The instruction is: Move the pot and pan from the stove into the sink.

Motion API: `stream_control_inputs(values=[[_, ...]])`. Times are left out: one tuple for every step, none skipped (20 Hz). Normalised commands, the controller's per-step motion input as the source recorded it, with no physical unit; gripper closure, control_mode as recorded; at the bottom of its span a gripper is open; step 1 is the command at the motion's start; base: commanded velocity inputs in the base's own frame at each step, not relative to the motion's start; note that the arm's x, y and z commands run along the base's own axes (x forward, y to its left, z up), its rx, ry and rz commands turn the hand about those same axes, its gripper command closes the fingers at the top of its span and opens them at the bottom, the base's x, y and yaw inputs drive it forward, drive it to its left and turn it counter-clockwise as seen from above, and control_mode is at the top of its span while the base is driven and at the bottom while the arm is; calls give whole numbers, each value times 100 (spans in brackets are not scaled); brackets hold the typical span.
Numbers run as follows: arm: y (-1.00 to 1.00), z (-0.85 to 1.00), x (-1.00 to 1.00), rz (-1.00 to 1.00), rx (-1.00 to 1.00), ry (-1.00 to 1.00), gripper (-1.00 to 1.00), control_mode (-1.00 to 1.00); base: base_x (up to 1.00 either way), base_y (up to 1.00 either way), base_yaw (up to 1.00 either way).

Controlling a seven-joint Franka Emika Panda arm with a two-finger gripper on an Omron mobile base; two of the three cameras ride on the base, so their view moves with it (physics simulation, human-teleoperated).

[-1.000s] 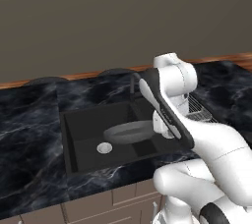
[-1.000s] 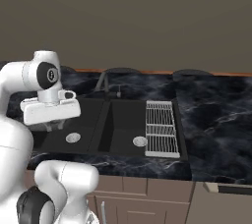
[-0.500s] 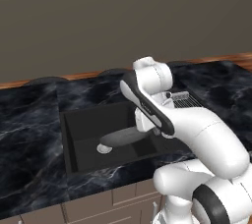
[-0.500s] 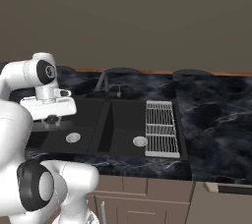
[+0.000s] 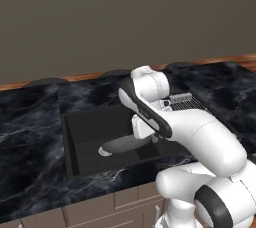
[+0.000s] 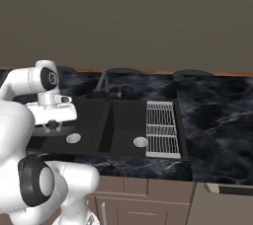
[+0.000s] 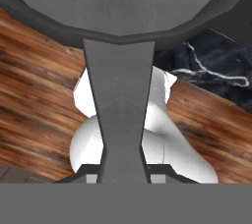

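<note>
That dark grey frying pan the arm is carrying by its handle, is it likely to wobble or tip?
Probably nose-heavy: the gripper clamps the dark grey frying pan by the far end of its long handle. It looks stiff, showing no sag. The smooth handle might twist in the jaws.

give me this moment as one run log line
stage: carrying pan to sink | gripper: shut on pan handle | pan: held above sink | pot: not seen

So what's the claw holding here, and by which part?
The claw is shut on the pan, gripping the near end of its long flat handle; the pan's bowl hangs over the sink.
</note>
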Motion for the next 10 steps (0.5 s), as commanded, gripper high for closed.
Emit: stream_control_inputs(values=[[4,-8,0,-1,0,-1,100,-100,0,0,0],[4,-1,0,0,0,0,100,-100,0,0,0],[5,0,0,0,0,0,100,-100,0,0,0],[4,0,3,0,0,0,100,-100,0,0,0],[5,-2,13,-2,0,0,100,-100,0,0,0],[7,-3,16,-2,0,0,100,-100,0,0,0],[9,-4,21,-3,0,0,100,-100,0,0,0],[11,-4,22,-4,0,0,100,-100,0,0,0],[14,-7,26,-4,0,0,100,-100,0,0,0],[17,-10,30,-5,0,0,100,-100,0,0,0]])
